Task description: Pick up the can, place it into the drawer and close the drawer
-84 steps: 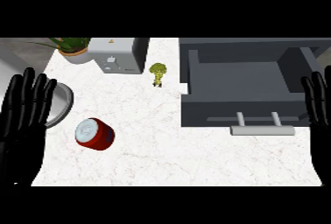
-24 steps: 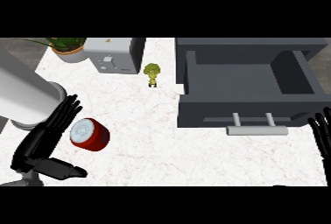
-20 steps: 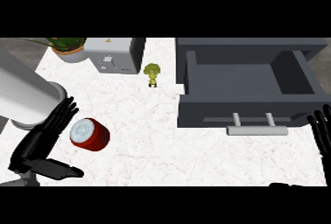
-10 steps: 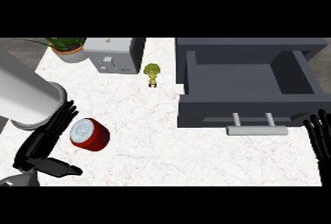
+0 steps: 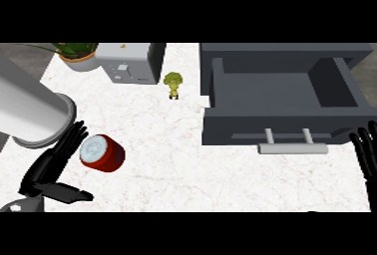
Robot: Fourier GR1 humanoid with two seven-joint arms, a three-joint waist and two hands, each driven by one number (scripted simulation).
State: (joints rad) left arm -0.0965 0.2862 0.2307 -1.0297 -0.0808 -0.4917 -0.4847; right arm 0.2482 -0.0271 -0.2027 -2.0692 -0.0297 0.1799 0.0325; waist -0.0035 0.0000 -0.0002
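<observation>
Head view: left hand (image 5: 52, 167) open beside can (image 5: 102, 153); drawer (image 5: 283, 102) open.

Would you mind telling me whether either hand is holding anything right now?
Nothing is held. The left hand is open beside the can; the right hand is open at the right edge.

1. Bare counter (image 5: 184, 164) lies between the red can (image 5: 101, 153) and the open drawer (image 5: 283, 102).
2. A small piece of broccoli stands near the drawer's left wall.
3. The drawer's inside is unobstructed.
</observation>
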